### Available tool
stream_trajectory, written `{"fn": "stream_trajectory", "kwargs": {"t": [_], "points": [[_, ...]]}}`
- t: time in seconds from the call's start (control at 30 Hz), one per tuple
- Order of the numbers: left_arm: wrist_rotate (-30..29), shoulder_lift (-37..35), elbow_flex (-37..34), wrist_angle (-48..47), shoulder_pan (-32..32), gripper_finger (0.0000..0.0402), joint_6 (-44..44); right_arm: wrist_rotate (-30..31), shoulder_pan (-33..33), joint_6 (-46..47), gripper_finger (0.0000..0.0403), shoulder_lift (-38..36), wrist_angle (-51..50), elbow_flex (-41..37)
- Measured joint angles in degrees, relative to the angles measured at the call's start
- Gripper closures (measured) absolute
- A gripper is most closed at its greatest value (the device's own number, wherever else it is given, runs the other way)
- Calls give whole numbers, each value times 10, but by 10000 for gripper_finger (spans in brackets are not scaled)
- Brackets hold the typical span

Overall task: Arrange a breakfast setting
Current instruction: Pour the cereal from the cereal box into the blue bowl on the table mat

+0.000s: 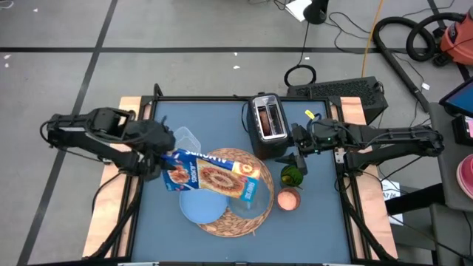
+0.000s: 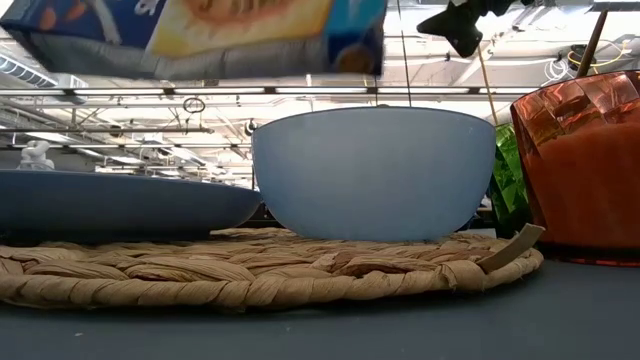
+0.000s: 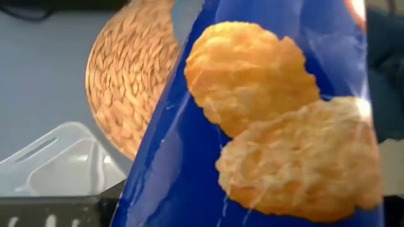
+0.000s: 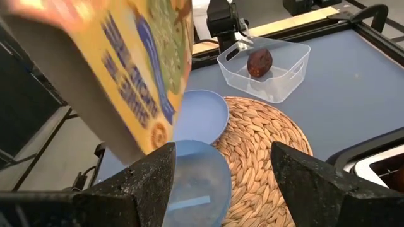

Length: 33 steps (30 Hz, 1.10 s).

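A blue-and-yellow cereal box (image 1: 214, 176) hangs in the air over the round woven mat (image 1: 233, 222), with my left gripper (image 1: 159, 162) shut on its left end. The box's right end is above the pale bowl (image 2: 375, 170), which stands on the mat beside the light-blue plate (image 2: 110, 205). The orange-pink cup (image 1: 288, 198) stands on the table right of the mat. A dark-red fruit (image 4: 259, 62) lies in the clear tub (image 4: 265, 69). My right gripper (image 4: 222, 151) hovers open above the mat's right side, by the toaster, with nothing between its fingers. My left gripper holds the cereal box by its end toward the table's left side (image 1: 168, 168), coming at it from the left and slanting downward. The box (image 3: 265, 126) fills the left wrist view and hides the fingers. It is lifted clear and lies nearly level, stretching rightward over plate and bowl.
The black-and-silver toaster (image 1: 267, 122) stands at the far middle of the table, close to my right gripper. A green object (image 1: 290, 176) sits between the toaster and the cup. The clear tub (image 1: 186, 139) stands at the far left of the mat, under my left arm.
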Motion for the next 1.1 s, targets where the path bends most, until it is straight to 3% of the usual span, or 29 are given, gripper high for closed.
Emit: {"fn": "stream_trajectory", "kwargs": {"t": [0.2,1.1], "points": [[-30,39,28,-61,0,206,-1,-2,0,0,149,0,-1,0],[-49,44,41,-60,-17,206,-36,-2,0,-4,149,0,-2,0]]}}
